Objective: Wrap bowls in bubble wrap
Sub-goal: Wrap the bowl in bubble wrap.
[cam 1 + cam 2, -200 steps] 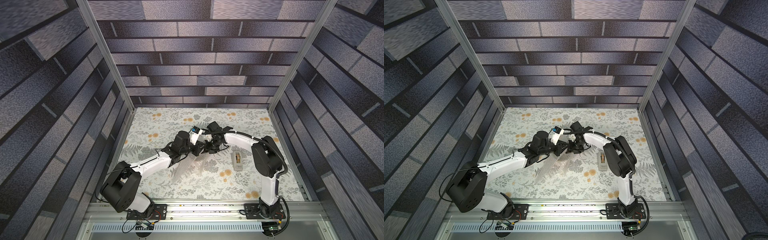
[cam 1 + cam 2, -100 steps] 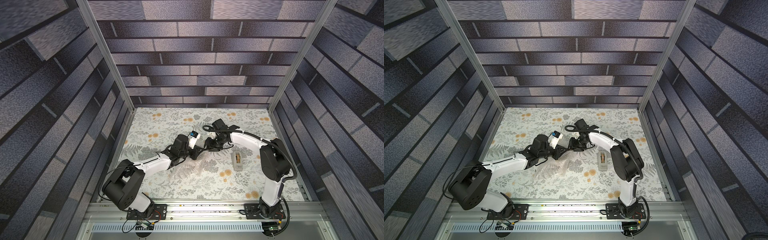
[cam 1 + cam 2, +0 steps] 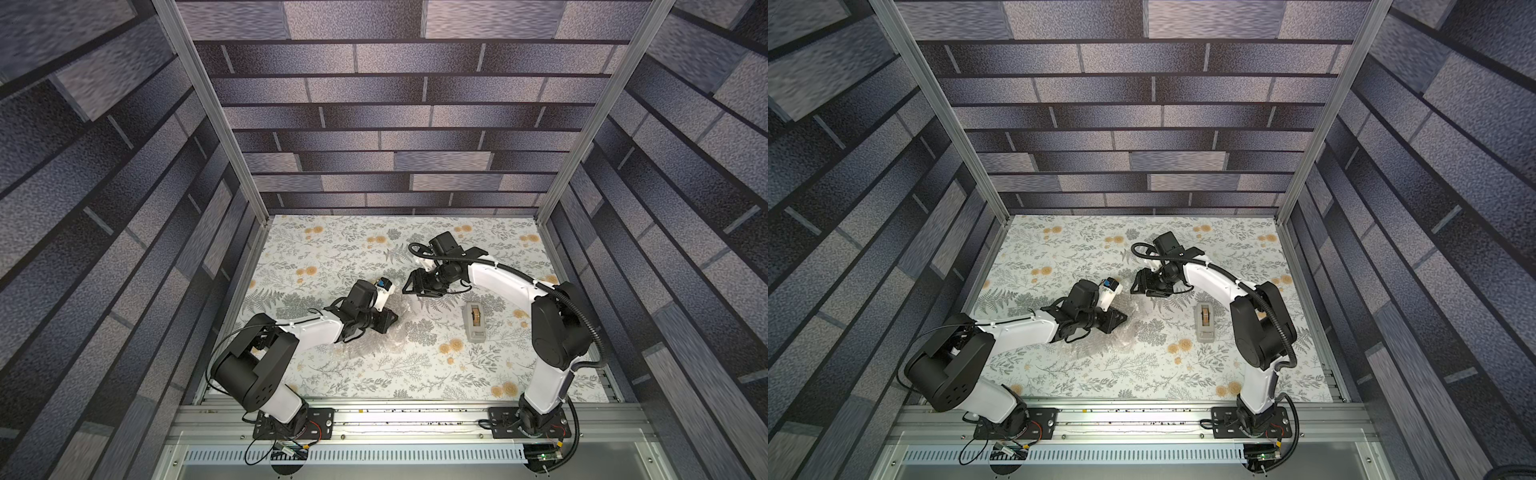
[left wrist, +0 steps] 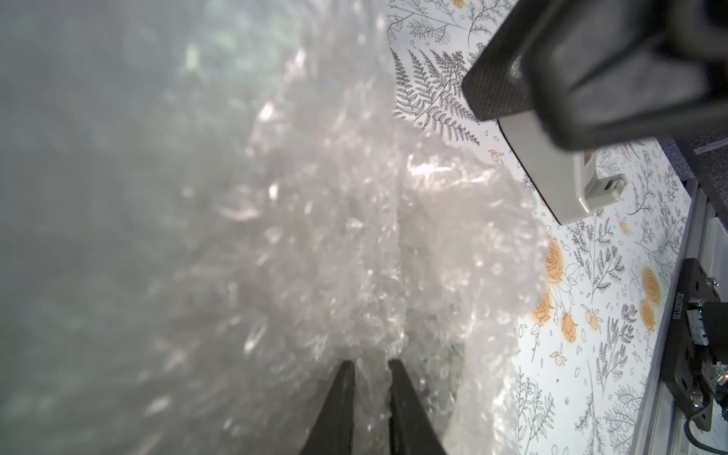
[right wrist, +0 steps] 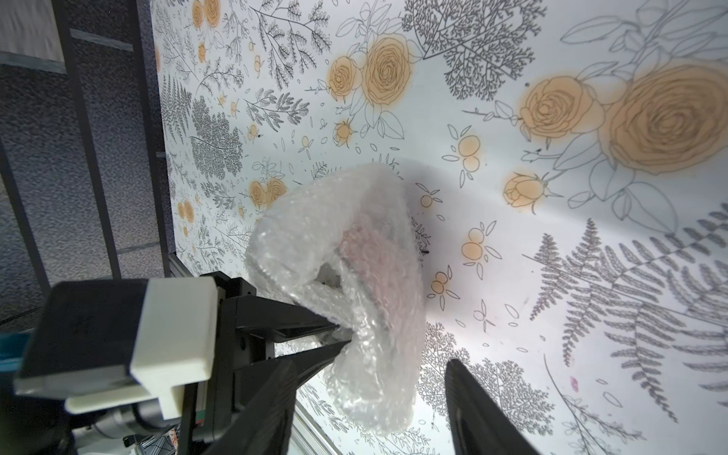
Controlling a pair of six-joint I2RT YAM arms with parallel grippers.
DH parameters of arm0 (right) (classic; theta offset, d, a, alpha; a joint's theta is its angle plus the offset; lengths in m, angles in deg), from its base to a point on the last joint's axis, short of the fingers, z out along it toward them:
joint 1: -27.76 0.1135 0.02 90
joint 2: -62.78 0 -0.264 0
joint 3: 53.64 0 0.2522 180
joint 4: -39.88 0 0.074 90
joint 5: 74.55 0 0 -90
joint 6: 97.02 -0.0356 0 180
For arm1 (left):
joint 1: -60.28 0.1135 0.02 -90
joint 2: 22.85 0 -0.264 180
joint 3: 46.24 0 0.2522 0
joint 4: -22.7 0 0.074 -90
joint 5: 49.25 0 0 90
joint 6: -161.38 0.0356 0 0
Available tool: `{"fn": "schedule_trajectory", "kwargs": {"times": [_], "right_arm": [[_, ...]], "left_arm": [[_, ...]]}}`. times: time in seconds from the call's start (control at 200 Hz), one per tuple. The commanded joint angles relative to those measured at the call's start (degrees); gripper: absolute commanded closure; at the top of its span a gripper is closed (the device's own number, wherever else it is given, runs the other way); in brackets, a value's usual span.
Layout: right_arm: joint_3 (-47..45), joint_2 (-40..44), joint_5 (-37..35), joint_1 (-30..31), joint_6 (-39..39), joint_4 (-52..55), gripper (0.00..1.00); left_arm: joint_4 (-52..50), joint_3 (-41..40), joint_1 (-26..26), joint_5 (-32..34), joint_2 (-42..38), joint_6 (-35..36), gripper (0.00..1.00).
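Note:
The bubble wrap [image 5: 354,244] is a crumpled clear bundle lying mid-table, also visible in both top views [image 3: 388,336] [image 3: 1129,332]. No bowl shows plainly; only a dim shape looms through the wrap. My left gripper [image 4: 372,366] is shut on a fold of the bubble wrap, and its two dark fingers [image 5: 307,315] pinch the bundle's edge. My right gripper [image 5: 370,362] stands open just behind the bundle, its fingers on either side of the hanging end without touching it. In both top views it [image 3: 409,284] [image 3: 1136,284] sits beyond the left gripper [image 3: 390,322] [image 3: 1121,318].
A grey tape dispenser [image 3: 473,322] [image 3: 1204,322] with a tan roll lies on the floral table [image 3: 415,374] to the right of the wrap. Brick-patterned walls enclose the table on three sides. A metal rail [image 3: 395,419] runs along the front.
The right gripper opened, let go of the wrap and drew back from the left gripper. The left arm came down and lowered the wrap bundle to the table.

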Motion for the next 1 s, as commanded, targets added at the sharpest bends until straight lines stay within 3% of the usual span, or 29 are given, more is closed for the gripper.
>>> {"fn": "schedule_trajectory", "kwargs": {"times": [0.0,0.476,0.516,0.701,0.802,0.992], "right_arm": [[-1.1,-0.7,2.9,-0.2,0.5,-2.0,0.33],[-0.8,-5.5,1.9,2.7,1.0,-3.0,0.26],[-0.5,-6.0,2.0,2.9,1.1,-3.2,0.18],[0.4,-7.6,1.9,3.5,0.8,-3.7,0.17],[1.0,-8.5,0.8,4.0,0.8,-2.9,0.23],[1.8,-9.5,-2.0,4.5,0.9,-1.5,0.47]], "left_arm": [[-2.3,2.0,0.2,0.1,-0.5,-0.1,0.81],[-4.9,5.7,-1.8,-1.3,-1.0,-0.4,0.81],[-5.0,5.5,-1.8,-1.3,-1.2,-0.5,0.81],[-4.9,4.8,-2.4,-1.6,-2.5,-1.3,0.81],[-4.8,4.7,-2.5,-1.7,-2.9,-1.5,0.81],[-5.4,5.4,-2.6,-2.3,-3.6,-1.2,0.81]]}}
